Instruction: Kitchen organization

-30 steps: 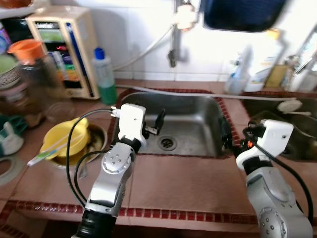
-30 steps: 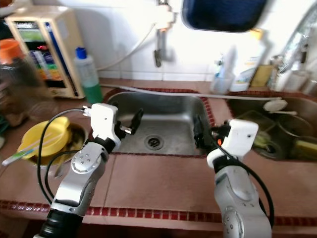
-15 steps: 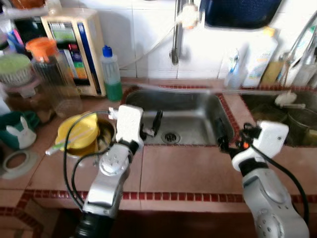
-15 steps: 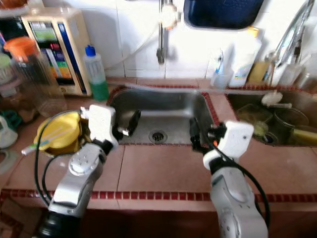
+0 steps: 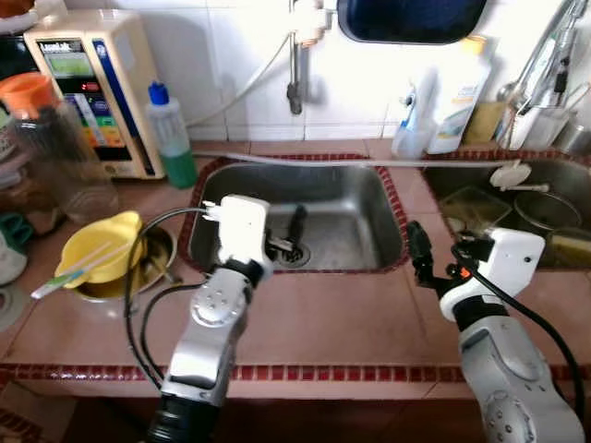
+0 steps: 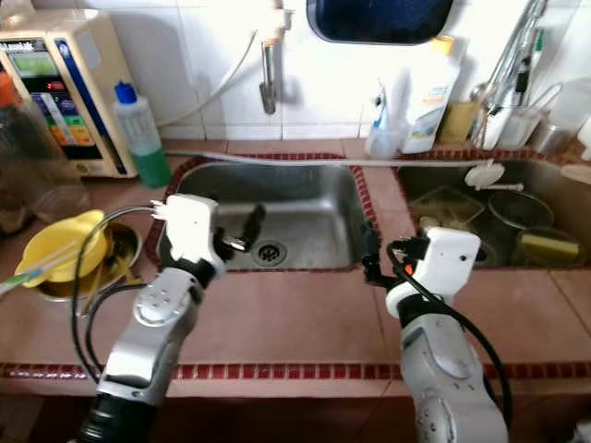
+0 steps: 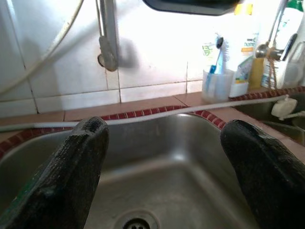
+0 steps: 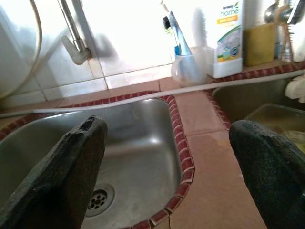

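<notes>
Sink basin [image 5: 332,208] is set at frame centre in the counter [image 5: 342,318]. Bowl [image 5: 97,258] is located lower left; bottle [image 5: 171,134] upper left; second basin [image 5: 545,198] at right edge.

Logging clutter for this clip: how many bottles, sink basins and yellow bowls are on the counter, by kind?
Bottles: 2, a green one left of the tap and a white one by the wall.
Sink basins: 2, an empty one and one holding dishes.
Yellow bowls: 1.
Total: 5

Shiny steel sink [image 5: 351,208], matt terracotta tile counter [image 5: 323,323], glossy yellow plastic bowl [image 5: 97,258].
</notes>
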